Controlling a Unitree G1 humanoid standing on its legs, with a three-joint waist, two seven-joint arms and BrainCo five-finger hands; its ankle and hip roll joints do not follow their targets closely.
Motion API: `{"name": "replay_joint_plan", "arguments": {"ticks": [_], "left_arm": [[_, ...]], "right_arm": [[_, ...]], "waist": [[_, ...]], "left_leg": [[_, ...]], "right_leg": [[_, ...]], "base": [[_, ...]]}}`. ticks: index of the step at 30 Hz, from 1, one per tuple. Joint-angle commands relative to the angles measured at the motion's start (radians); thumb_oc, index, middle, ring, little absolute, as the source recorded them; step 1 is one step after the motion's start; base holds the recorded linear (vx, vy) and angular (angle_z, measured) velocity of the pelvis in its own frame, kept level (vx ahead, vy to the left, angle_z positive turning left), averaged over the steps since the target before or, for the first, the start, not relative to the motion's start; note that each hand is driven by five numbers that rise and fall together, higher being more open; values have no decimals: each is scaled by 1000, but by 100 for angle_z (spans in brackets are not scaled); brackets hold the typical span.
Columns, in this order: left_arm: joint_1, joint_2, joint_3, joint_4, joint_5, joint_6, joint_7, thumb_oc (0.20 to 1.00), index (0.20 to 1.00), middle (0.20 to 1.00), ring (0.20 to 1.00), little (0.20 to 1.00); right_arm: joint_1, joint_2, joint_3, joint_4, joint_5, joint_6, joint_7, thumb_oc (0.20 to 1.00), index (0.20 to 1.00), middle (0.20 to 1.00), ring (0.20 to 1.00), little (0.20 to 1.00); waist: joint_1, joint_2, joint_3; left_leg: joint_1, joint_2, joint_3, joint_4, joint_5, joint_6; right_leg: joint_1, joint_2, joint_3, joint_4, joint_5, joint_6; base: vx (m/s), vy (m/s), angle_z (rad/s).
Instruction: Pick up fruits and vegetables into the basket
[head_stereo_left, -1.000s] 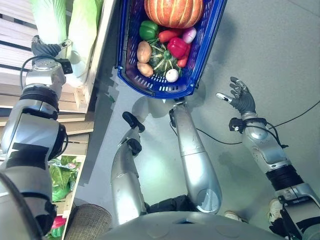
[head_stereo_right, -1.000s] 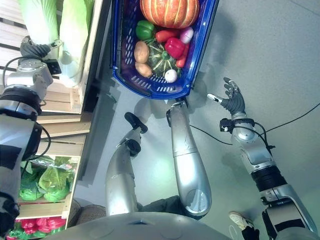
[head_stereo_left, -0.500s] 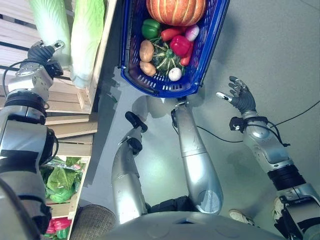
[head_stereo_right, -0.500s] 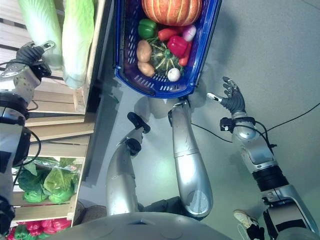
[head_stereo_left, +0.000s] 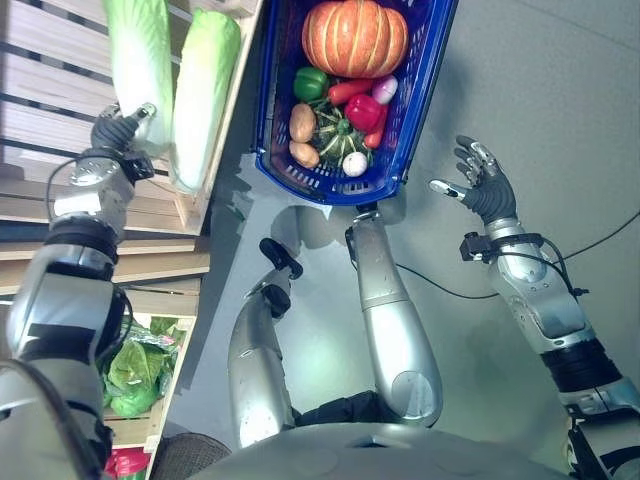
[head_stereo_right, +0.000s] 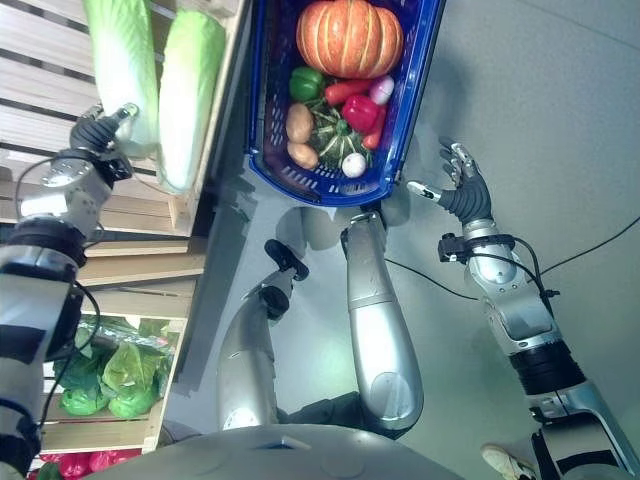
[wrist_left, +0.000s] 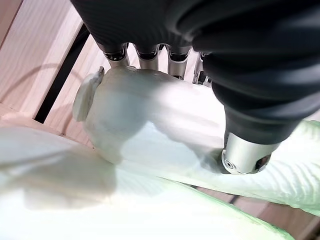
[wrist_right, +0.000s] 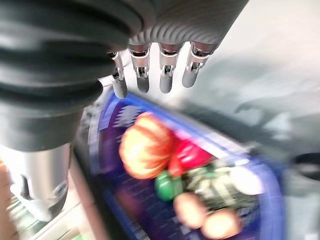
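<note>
Two pale green napa cabbages lie side by side on a wooden shelf at the left. My left hand (head_stereo_left: 122, 130) grips the white base of the left cabbage (head_stereo_left: 140, 60); the wrist view has the fingers going over that cabbage (wrist_left: 150, 115) and the thumb (wrist_left: 245, 155) pressed on its near side. The other cabbage (head_stereo_left: 205, 95) lies beside it, untouched. On the floor stands the blue basket (head_stereo_left: 275, 150), holding an orange pumpkin (head_stereo_left: 355, 38), a green pepper (head_stereo_left: 310, 82), a red pepper (head_stereo_left: 363, 110), potatoes (head_stereo_left: 302, 122) and a dark squash (head_stereo_left: 335, 135). Right of the basket, my right hand (head_stereo_left: 485, 190) hovers open, holding nothing.
The wooden shelf (head_stereo_left: 60, 60) has slatted boards and a raised front edge (head_stereo_left: 215, 170) close to the basket's left side. A lower crate holds bagged leafy greens (head_stereo_left: 135, 365). Grey floor (head_stereo_left: 560, 90) stretches to the right.
The camera has shifted, so the whole scene sits lower and further right. My left hand has moved in onto the left cabbage's base. The right hand stays raised and open.
</note>
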Motion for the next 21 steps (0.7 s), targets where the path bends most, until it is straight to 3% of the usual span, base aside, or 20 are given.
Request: {"name": "replay_joint_plan", "arguments": {"ticks": [1,4,7,13,16,17,21], "left_arm": [[108,-143,-8,-144,104,-124,3,200,200,200,200,200],[181,-149,-18,-269,237,-231,78,200,200,200,200,200],[226,-160,-24,-374,319,-272,141,200,200,200,200,200],[255,-174,-52,-546,461,-274,248,200,200,200,200,200],[258,-182,-69,-595,504,-273,262,200,200,200,200,200],[252,-183,-77,-613,536,-272,270,200,200,200,200,200],[252,-182,-97,-651,574,-280,299,200,200,200,200,200]], "right_arm": [[27,-28,-56,-96,1,-132,69,1000,1000,1000,1000,1000],[-15,-24,-65,-134,38,-137,129,1000,1000,1000,1000,1000],[-72,3,-40,-149,85,-99,149,1000,1000,1000,1000,1000],[-200,111,50,-178,147,-3,147,1000,1000,1000,1000,1000],[-273,176,112,-182,162,41,99,1000,1000,1000,1000,1000],[-306,199,134,-178,179,55,72,1000,1000,1000,1000,1000],[-342,272,168,-147,282,47,2,1000,1000,1000,1000,1000]], "waist": [[-6,-13,-13],[32,-6,-13],[69,-3,-13],[138,-14,-13],[178,-29,-13],[193,-38,-13],[226,-62,-13]], "left_leg": [[-17,5,-2,106,-88,27],[42,-4,-18,90,-87,29],[81,-10,-37,81,-85,32],[123,-17,-66,72,-87,41],[140,-19,-86,71,-87,48],[136,-17,-83,58,-57,61],[168,-15,-104,54,-56,67]], "right_leg": [[50,21,-40,-89,3,8],[125,2,-69,-115,0,10],[183,-10,-91,-133,1,12],[273,-19,-131,-163,5,17],[315,-21,-157,-172,8,17],[321,-22,-173,-192,40,8],[376,-23,-198,-203,47,8]], "base": [[-41,-46,10],[-50,-73,20],[-27,-88,17],[-36,-121,15],[-75,-180,16],[-127,-196,14],[-32,-151,16]]}}
